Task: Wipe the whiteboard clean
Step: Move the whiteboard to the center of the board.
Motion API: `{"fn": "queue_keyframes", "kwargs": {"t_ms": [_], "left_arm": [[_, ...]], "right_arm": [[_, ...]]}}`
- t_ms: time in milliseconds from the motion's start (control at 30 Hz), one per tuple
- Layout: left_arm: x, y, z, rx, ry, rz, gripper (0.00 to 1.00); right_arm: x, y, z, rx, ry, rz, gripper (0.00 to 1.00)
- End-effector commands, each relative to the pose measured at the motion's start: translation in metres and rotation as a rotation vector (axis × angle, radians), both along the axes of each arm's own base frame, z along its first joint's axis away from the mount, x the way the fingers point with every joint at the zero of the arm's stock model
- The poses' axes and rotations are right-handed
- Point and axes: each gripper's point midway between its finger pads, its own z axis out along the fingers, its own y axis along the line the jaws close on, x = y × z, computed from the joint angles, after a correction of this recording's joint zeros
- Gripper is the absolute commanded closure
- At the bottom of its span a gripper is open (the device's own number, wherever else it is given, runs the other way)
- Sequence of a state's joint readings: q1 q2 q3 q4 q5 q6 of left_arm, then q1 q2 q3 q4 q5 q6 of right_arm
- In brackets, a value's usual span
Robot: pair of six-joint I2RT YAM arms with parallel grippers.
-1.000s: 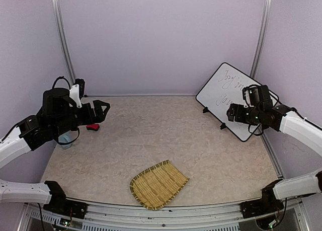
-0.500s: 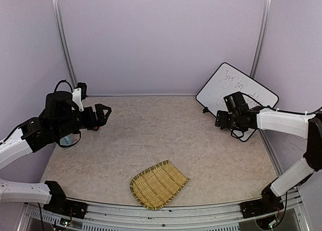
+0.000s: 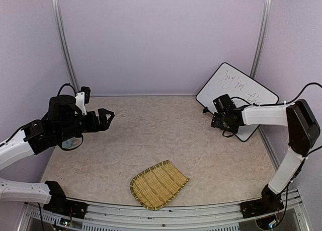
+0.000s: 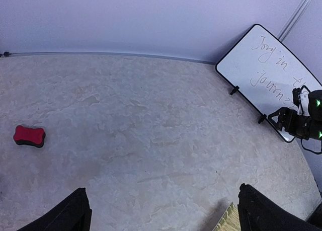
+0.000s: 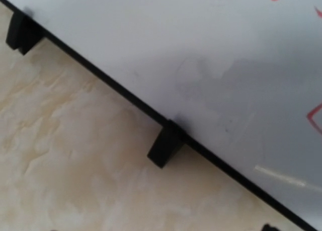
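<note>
1. I'm seeing the whiteboard (image 3: pixel 232 87) standing tilted at the desk's (image 3: pixel 151 135) far right corner, writing on it.
2. Left tool (image 3: pixel 106 115) is hovering, spread wide.
3. Right tool (image 3: pixel 217 121) is sitting at the whiteboard's lower edge; it's spread wide, but I can't tell whether that's changing.

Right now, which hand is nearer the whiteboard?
Right. The right hand is at the lower edge of the whiteboard; the left hand is far off across the table.

I'm seeing a woven straw mat (image 3: pixel 159 184) lying flat near the front edge of the beige marbled table (image 3: pixel 151 135). A small red block with a black underside (image 4: pixel 28 136) is sitting well apart from it, off to the left. Lilac walls (image 3: pixel 161 40) are enclosing the table.
</note>
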State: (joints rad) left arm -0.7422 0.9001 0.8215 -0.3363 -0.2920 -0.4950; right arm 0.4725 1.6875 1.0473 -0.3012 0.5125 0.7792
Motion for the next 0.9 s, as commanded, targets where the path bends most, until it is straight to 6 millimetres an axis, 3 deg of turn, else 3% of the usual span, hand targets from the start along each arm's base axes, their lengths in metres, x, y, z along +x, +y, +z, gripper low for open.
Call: {"fn": "queue_keyframes", "kwargs": {"t_ms": [0,600,867], "left_arm": [[-0.001,-0.012,-0.005,-0.015,0.007,-0.025,0.01],[-0.004,-0.024,-0.015,-0.015,0.025,-0.052,0.01],[-0.007,-0.025,-0.015,-0.015,0.030,-0.058,0.01]], "right_arm": [[0.011,0.002,0.000,-0.010,-0.029,-0.062,0.16],[0.028,-0.006,-0.034,-0.073,0.019,-0.202,0.26],[0.035,-0.009,-0.041,-0.100,0.004,-0.253,0.32]]}}
